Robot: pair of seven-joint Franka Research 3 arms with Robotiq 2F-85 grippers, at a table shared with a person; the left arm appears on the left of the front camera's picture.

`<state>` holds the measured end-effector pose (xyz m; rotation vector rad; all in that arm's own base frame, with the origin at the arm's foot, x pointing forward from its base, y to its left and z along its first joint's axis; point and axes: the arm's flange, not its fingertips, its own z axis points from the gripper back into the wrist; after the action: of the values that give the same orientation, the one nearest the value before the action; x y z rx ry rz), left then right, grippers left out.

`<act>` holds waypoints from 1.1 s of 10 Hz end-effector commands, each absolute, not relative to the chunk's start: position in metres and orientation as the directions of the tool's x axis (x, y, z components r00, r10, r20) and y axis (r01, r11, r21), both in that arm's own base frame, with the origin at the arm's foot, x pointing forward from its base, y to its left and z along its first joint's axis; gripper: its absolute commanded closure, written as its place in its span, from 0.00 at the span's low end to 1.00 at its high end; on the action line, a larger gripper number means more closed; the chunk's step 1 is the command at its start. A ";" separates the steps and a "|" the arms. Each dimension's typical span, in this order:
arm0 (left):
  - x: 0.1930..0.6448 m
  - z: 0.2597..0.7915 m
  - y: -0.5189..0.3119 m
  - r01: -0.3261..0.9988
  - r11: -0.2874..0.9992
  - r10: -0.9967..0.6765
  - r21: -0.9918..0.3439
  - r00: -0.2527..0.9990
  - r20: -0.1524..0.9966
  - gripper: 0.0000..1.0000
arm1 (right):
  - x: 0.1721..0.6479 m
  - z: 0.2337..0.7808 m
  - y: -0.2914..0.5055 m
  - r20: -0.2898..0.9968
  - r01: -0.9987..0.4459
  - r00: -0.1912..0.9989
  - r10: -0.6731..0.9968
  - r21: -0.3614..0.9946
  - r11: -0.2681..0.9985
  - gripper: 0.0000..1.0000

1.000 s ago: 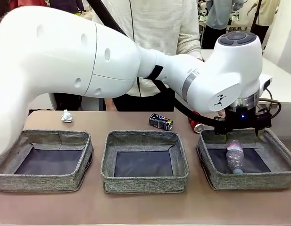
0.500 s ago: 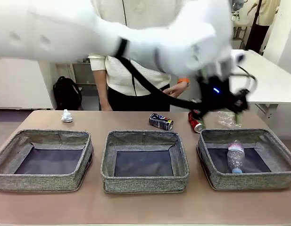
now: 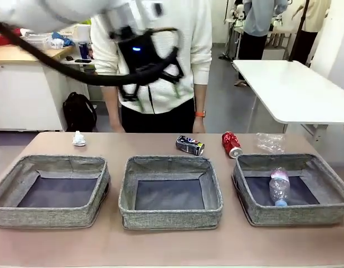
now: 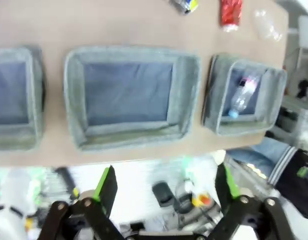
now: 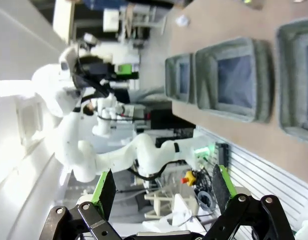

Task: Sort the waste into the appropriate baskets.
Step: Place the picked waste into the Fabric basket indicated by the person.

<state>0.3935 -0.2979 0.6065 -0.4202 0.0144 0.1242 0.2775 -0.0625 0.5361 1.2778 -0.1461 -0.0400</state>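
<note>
Three grey woven baskets stand in a row: left (image 3: 49, 216), middle (image 3: 170, 219), right (image 3: 297, 215). The clear plastic bottle (image 3: 279, 187) lies in the right basket (image 4: 213, 95). Behind the baskets on the table lie a white tissue wad (image 3: 78, 138), a dark can (image 3: 189, 144), a red can (image 3: 231, 144) and a clear plastic bag (image 3: 270, 142). My left gripper (image 3: 154, 90) hangs open and empty, high above the table's far side in front of the person. In its wrist view the left gripper (image 4: 164, 185) looks down on the middle basket (image 4: 129, 137) and the bottle (image 4: 242, 92). My right gripper (image 5: 162, 190) is open, holding nothing.
A person in a white sweater (image 3: 160, 33) stands at the far edge of the table. A white table (image 3: 294, 89) stands at the back right. Bare tabletop (image 3: 172, 245) runs in front of the baskets.
My left arm has swung up and to the left, away from the right basket. The bottle stays lying in that basket. The red can and the bag, partly hidden before, now show.
</note>
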 end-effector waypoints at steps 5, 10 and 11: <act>0.347 0.574 -0.127 -0.244 0.438 0.190 -0.865 0.966 -0.176 0.00 | 0.320 0.550 0.045 -0.041 0.043 0.999 -0.019 0.995 0.093 0.00; 0.308 0.534 -0.084 -0.150 0.249 -0.080 -0.957 0.981 -0.174 0.00 | 0.338 0.549 0.001 -0.108 0.143 0.957 -0.271 0.984 0.111 0.00; 0.309 0.556 -0.079 -0.183 0.220 0.066 -0.958 0.983 -0.172 0.00 | 0.334 0.548 0.017 -0.084 0.099 0.978 -0.189 0.993 0.067 0.00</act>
<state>0.3011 -0.0797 0.5411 -1.3484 0.1681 0.1177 0.3365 0.0050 0.5458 1.4656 -0.1105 -0.2612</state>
